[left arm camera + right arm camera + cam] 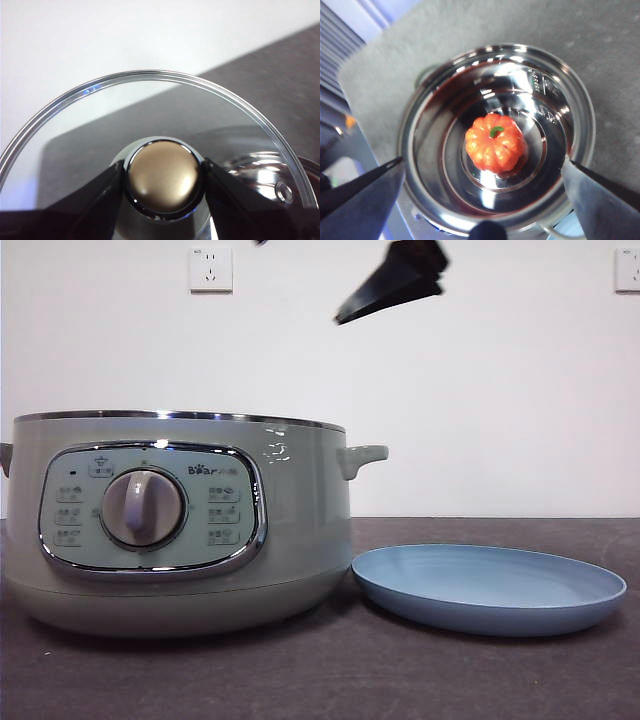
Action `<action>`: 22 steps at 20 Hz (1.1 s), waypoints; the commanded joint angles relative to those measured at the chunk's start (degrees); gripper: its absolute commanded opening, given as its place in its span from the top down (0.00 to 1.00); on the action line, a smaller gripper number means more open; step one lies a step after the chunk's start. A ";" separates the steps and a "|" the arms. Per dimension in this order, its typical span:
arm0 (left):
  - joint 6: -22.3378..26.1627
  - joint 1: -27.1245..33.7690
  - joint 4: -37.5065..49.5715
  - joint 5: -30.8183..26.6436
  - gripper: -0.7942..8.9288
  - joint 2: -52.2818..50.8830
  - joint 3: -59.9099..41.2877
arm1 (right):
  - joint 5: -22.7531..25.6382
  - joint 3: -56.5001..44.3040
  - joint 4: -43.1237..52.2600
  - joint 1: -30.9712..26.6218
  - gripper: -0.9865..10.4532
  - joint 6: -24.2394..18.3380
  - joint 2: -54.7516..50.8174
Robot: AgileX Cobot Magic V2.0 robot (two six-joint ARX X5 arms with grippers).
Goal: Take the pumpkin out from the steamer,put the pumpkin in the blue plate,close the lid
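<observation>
On the left of the dark table (330,680), the steamer (180,525) sits with its dial facing us and its top open, no lid on it. Just beside it, nearly touching its base, the blue plate (490,588) lies flat and bare. Up above, a black gripper tip hangs in the air near the top edge, clear of both. From the right wrist view, the right gripper (482,200) hovers over the steamer's shiny steel bowl (497,135) with its jaws spread wide, holding nothing, and there's the pumpkin (495,142), sitting upright in the middle of the bowl's floor, green stem up. Over on the left wrist view, the left gripper (164,182) is clamped on the lid's knob (164,181), a jaw pressed on each side, and the glass lid (75,150) is held off the steamer, table and white wall (125,35) showing through it.
</observation>
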 commanded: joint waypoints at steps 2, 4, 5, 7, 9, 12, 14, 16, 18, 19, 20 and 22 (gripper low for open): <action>0.94 0.07 2.21 -3.13 0.93 -3.15 1.18 | 5.81 10.45 -7.19 4.50 0.31 -5.44 9.16; 0.94 0.07 2.14 -3.15 0.93 -3.87 1.18 | 9.35 15.04 -9.29 7.32 0.31 -7.30 14.34; 0.94 0.07 2.14 -3.15 0.93 -4.17 1.18 | 11.21 16.96 -9.99 8.35 0.30 -7.80 16.83; 1.16 0.07 1.81 -3.15 0.93 -4.28 1.18 | 13.64 19.52 -10.32 10.03 0.30 -8.33 21.20; 1.18 0.07 0.90 -3.15 0.93 -4.28 1.18 | 14.05 20.09 -9.25 10.99 0.30 -9.68 24.28; 1.18 0.07 -0.04 -3.15 0.93 -4.24 1.18 | 17.27 20.09 -8.48 11.52 0.30 -11.04 28.09; 1.18 0.07 -0.07 -3.15 0.93 -4.26 1.18 | 17.49 20.09 -8.33 11.43 0.30 -11.61 30.36; 1.18 0.07 -0.26 -3.13 0.93 -4.26 1.18 | 17.05 20.09 -8.13 11.02 0.30 -11.85 32.20; 1.18 0.07 -0.33 -3.10 0.93 -4.26 1.18 | 16.41 20.09 -6.80 11.02 0.31 -12.04 34.05; 1.18 0.07 -0.35 -3.10 0.93 -4.26 1.18 | 16.39 20.09 -5.95 11.04 0.32 -12.22 34.56; 1.18 0.07 -0.37 -3.10 0.93 -4.26 1.18 | 16.41 20.09 -5.73 11.04 0.41 -12.17 34.73; 1.18 0.07 -0.52 -3.10 0.93 -4.26 1.18 | 16.44 20.09 -5.70 11.06 0.67 -12.04 34.93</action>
